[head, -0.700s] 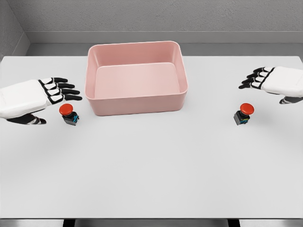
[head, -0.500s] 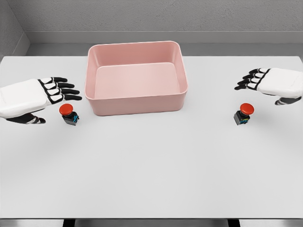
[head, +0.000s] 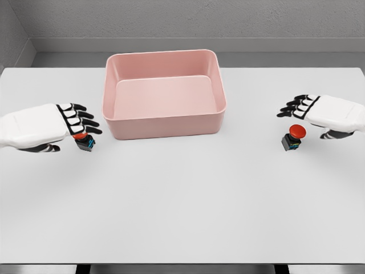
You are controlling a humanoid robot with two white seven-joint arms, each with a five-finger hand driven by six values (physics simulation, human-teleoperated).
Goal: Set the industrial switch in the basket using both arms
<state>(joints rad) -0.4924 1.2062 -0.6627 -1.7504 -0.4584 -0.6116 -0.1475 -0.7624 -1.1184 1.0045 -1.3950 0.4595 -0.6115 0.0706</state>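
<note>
Two industrial switches with red mushroom buttons on black bodies stand on the white table. The left switch (head: 84,141) is partly covered by the fingers of my left hand (head: 73,127), which hovers over it with fingers spread, holding nothing. The right switch (head: 293,137) stands in full view. My right hand (head: 305,114) is just above and to the right of it, fingers extended, thumb (head: 335,135) low beside it, not touching. The pink basket (head: 165,127) sits empty at the back centre.
The white table (head: 182,200) runs wide in front of the basket, with its front edge near the bottom of the view. A grey wall stands behind the table.
My left hand has slid right and down over the left switch, now hiding part of its button. My right hand has dropped and moved left, closer to the right switch.
</note>
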